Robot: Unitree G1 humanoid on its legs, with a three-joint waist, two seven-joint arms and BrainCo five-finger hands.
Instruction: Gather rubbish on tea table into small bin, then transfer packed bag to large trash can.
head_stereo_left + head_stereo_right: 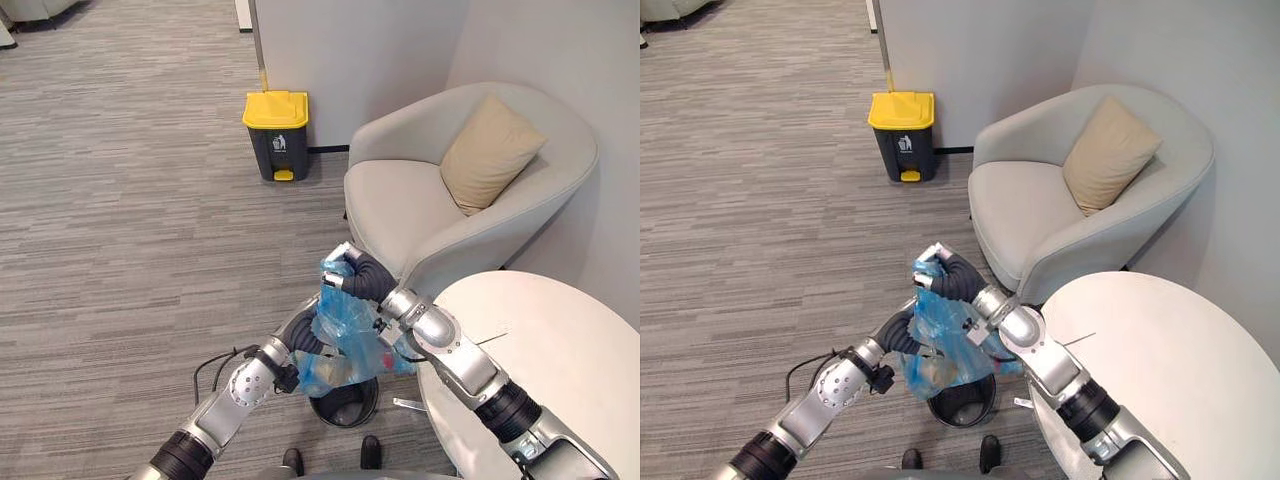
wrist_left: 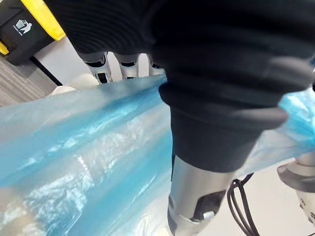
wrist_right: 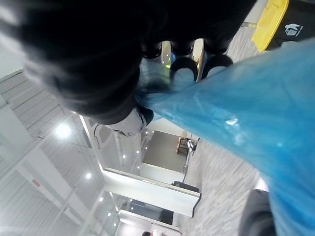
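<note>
A blue see-through bag (image 1: 345, 330) with rubbish in its bottom hangs just above the small black bin (image 1: 345, 405) on the floor beside the white round tea table (image 1: 560, 360). My right hand (image 1: 358, 274) is shut on the bag's gathered top, and in the right wrist view its fingers (image 3: 182, 73) curl over the blue plastic (image 3: 246, 113). Lower down, my left hand (image 1: 303, 332) is open at the bag's side; the film (image 2: 88, 147) only lies against it. The large grey trash can (image 1: 277, 135) with a yellow lid stands shut by the far wall.
A light grey armchair (image 1: 400, 200) with a beige cushion (image 1: 490, 150) stands between the table and the large can. Grey carpet (image 1: 130, 220) stretches open to the left, up to the can.
</note>
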